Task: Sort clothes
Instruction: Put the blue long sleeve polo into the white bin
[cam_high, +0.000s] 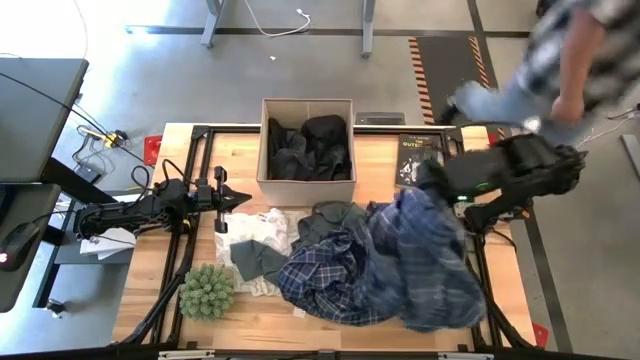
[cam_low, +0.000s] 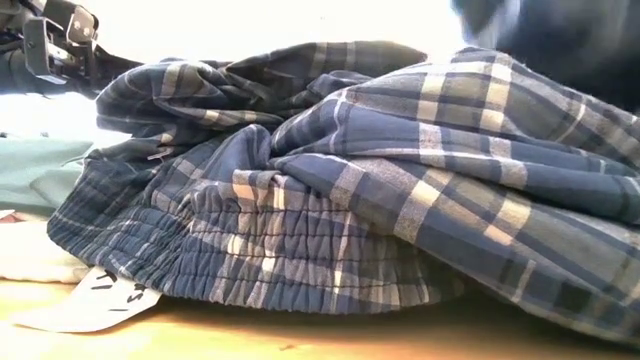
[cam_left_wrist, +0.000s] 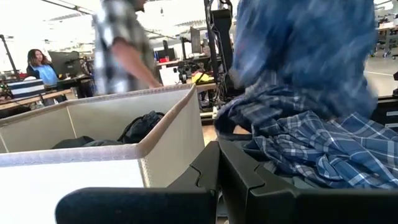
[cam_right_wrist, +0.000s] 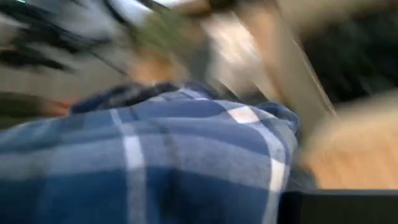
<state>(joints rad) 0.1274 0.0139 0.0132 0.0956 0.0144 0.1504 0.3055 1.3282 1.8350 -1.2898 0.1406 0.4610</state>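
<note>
A blue-and-white plaid garment (cam_high: 420, 260) is raised at its right end toward my right gripper (cam_high: 432, 180), which is shut on it at the table's right. The rest of the garment lies over a plaid heap (cam_low: 330, 200) on the table. A white garment (cam_high: 255, 228) and a grey-green one (cam_high: 330, 215) lie flat on the table in front of the cardboard box (cam_high: 262, 140). The box holds black clothes (cam_high: 310, 148). My left gripper (cam_high: 240, 197) waits shut at the left, pointing level toward the heap. My right gripper holds the plaid garment near its raised upper end (cam_high: 425, 200), coming slanting down from the table's right side. The cloth (cam_right_wrist: 186, 149) covers the fingers, so the hold and the number of layers do not show. The garment hangs slack, its lower part on the heap.
A spiky green plant ball (cam_high: 207, 290) sits at the near left. A black book (cam_high: 418, 155) lies at the far right beside the box. A person in a plaid shirt (cam_high: 570, 60) leans in at the far right corner. Bare tabletop (cam_high: 170, 250) shows at the left.
</note>
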